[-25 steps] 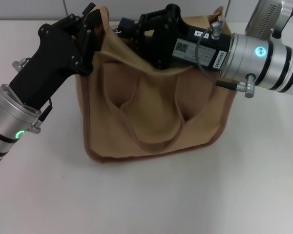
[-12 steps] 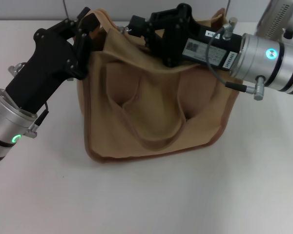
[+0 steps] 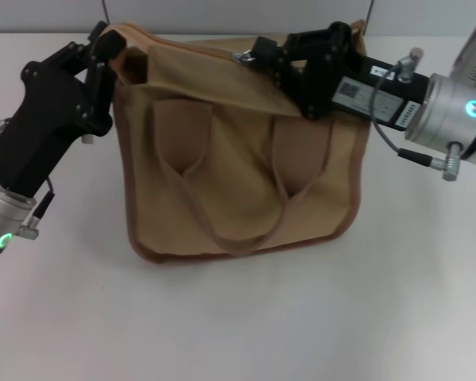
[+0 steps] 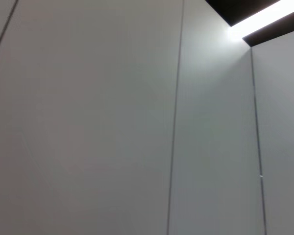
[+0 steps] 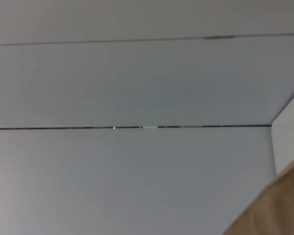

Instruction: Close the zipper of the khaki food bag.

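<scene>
Left gripper [image 3: 103, 49] sits at the khaki food bag's [image 3: 238, 190] upper left corner, its dark fingers pinching the brown-trimmed edge there. That bag stands on the white table [image 3: 246, 317], tan front panel and one looped handle facing the head camera, top edge running left to right. Its zipper lies along that top edge, on the far side of the folded flap, and cannot be made out; only a small silvery glint shows at the right gripper's tip. Right gripper [image 3: 258, 54] reaches in from the right over the top edge, its tip near the middle; its fingers are closed. Both wrist views show only pale wall panels, the right one catching a tan corner of the bag. Compared with a second ago, the left gripper has drawn farther left, the right gripper has shifted right, and the top edge lies flatter.
</scene>
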